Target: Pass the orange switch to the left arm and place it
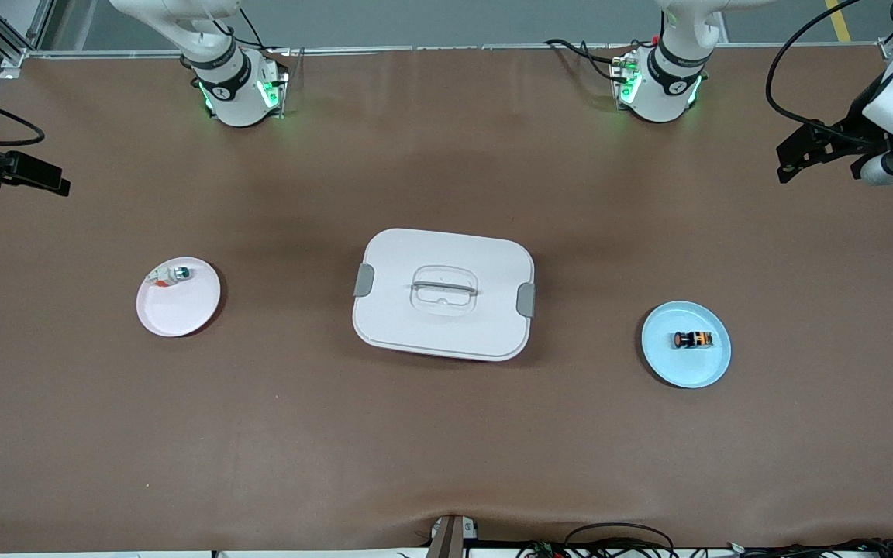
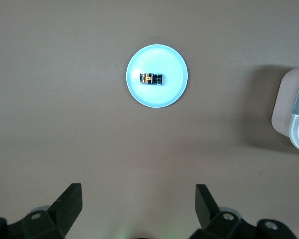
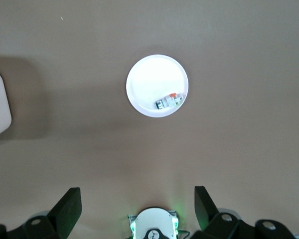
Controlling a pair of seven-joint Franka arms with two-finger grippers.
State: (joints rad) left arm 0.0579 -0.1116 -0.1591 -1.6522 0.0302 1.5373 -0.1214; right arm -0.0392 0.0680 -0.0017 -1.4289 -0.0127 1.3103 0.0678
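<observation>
**Nothing grasped yet: box sits square in the handover path**

While both arms hang high at opposite ends of the worktop, the orange switch [image 1: 692,339] lies on its side on the pink plate, toward the right arm's end and about level with the box. The left gripper [image 2: 138,206] is up over the brown mat [image 1: 446,449] close to its end edge, fingers spread wide, holding nothing. The right gripper [image 3: 137,206] is likewise wide apart and empty, up at the other end edge, w/ the pink plate [image 1: 175,318] below it. The blue plate already carries a small black part w/ orange bands.

Risks, as I judge them:
- The switch is tiny and round-bodied, so an off-centre pinch could roll it or flick it off the plate; the plate itself may skid if a finger catches its rim.
- The box [image 1: 444,294] sits mid-table btwn the two plates. A low, straight carry would likely clip its lid or clips, so the path needs height or a detour toward the front or back edge.
- Arm-to-arm handover of so small a part leaves little room for a second grip; a drop near the box is plausible.
- Placing on the blue plate could knock the black part.
</observation>
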